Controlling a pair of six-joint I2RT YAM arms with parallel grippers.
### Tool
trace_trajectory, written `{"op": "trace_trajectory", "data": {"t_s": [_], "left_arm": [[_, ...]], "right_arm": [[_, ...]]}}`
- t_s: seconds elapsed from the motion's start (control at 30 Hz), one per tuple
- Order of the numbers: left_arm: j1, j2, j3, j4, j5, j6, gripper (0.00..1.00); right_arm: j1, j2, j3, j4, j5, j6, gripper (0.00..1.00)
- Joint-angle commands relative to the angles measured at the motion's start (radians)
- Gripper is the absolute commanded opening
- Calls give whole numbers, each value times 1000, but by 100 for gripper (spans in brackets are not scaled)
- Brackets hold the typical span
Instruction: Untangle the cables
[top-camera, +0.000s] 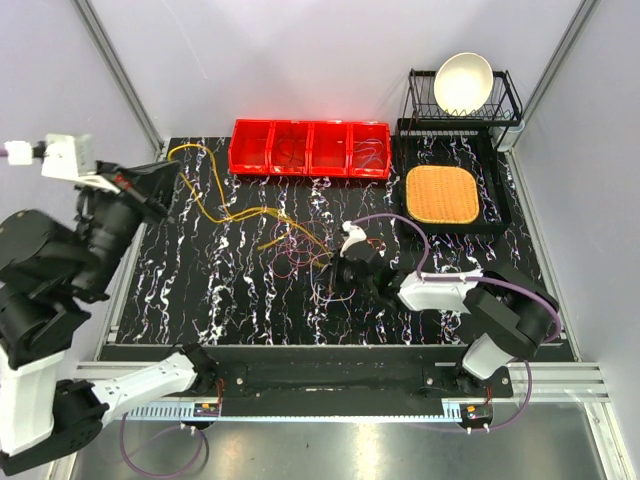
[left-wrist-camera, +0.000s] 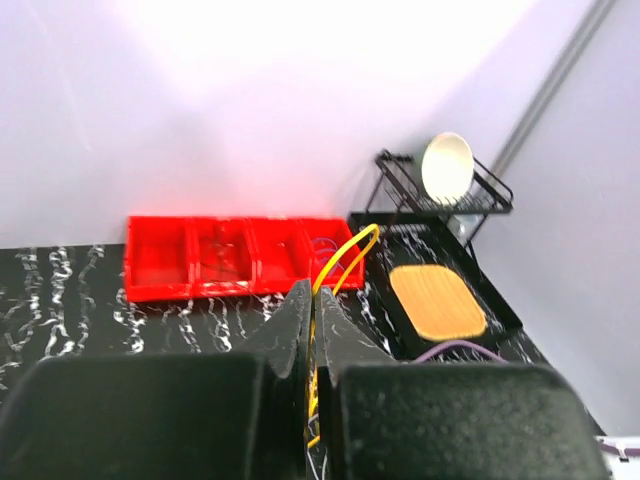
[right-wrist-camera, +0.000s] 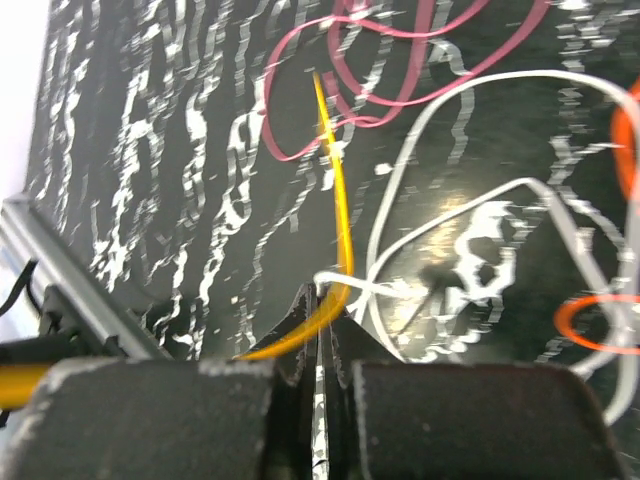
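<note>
The left gripper (left-wrist-camera: 310, 300) is clenched on a yellow cable (left-wrist-camera: 345, 255), raised off the table (top-camera: 200, 290); the right gripper (right-wrist-camera: 320, 305) pins the tangle (top-camera: 300, 255) mid-table, likely for separation.

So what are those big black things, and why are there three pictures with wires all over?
They are two robot arms bolted to the near edge of a table. The top picture looks down from above. The other two come from little cameras on the wrists, so you see each arm's own fingers up close.

On the black marbled table lies a tangle of cables, thin curly wires in many colours. At the back are red bins, a woven mat and a white bowl in a wire rack.

The left gripper is shut on a yellow cable, raised above the table. The right gripper is low by the tangle, shut, with the same yellow wire running into its fingers; white and pink wires lie beside it. It looks like they pull wires apart.
</note>
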Motion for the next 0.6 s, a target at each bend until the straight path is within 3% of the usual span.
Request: {"op": "trace_trajectory", "data": {"t_s": [0.0,0.13,0.17,0.2,0.33,0.57], "left_arm": [[-3,-29,-53,30,-54,16,0],[-3,-46,-159,30,-55,0,0],[-1,-55,-174,31,-56,-3,0],[-1,-55,-190,33,-50,-7,0],[-1,-56,-230,31,-52,-9,0],[-3,-58,-165,33,-52,14,0]], "right_arm": [[-30,-2,52,-64,28,10,2],[-39,-35,92,-138,46,-19,19],[-41,-45,101,-153,49,-34,26],[-42,-55,118,-193,52,-45,41],[-45,-118,140,-278,116,-79,60],[-70,-124,150,-322,98,-91,64]]}}
